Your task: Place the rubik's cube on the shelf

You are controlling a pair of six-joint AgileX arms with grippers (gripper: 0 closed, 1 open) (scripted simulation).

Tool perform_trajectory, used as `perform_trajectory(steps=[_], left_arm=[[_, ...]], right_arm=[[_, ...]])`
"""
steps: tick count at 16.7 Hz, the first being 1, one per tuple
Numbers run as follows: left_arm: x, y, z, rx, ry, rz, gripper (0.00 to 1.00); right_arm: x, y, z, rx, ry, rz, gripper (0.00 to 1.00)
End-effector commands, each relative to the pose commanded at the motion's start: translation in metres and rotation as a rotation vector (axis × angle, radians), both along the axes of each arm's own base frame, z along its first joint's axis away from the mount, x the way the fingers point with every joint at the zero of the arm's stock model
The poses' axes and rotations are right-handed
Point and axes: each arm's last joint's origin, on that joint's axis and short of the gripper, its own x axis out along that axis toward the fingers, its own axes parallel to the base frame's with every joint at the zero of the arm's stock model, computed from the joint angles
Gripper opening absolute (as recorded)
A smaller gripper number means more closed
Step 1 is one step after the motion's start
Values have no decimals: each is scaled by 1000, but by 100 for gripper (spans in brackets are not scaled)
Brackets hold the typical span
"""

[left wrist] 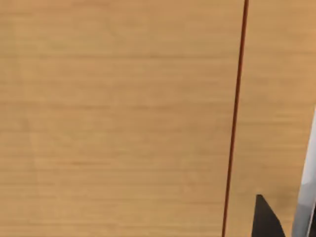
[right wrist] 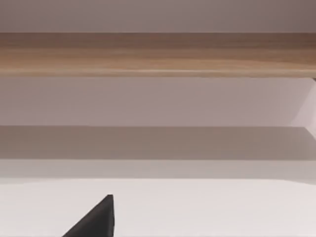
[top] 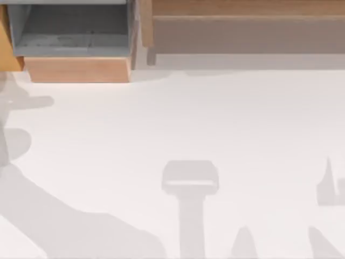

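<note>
The rubik's cube is out of view. The shelf (top: 248,8) runs along the back right of the table as a long light-brown ledge over a flat tan-grey front face. In the right wrist view the shelf (right wrist: 158,54) is a wooden band straight ahead, some way off, and a dark piece of my right gripper (right wrist: 96,221) juts in over the white table. A dark piece of my left gripper (left wrist: 264,222) shows in the left wrist view, close against a light wooden panel (left wrist: 118,118).
A grey-lined box compartment (top: 73,32) with a wood front (top: 78,70) stands at the back left. An orange-brown wooden panel (top: 8,51) sits at the far left edge. Soft shadows of the arms lie across the white table (top: 172,124) near its front.
</note>
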Motion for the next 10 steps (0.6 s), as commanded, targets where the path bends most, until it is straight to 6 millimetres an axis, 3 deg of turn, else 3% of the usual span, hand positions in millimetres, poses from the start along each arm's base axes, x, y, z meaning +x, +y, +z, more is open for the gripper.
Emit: perform_trajectory(steps=[10], left_arm=[[-5,4,-3,-13,11,6,0]], right_arm=[[0,0,0,0,0,0,100]])
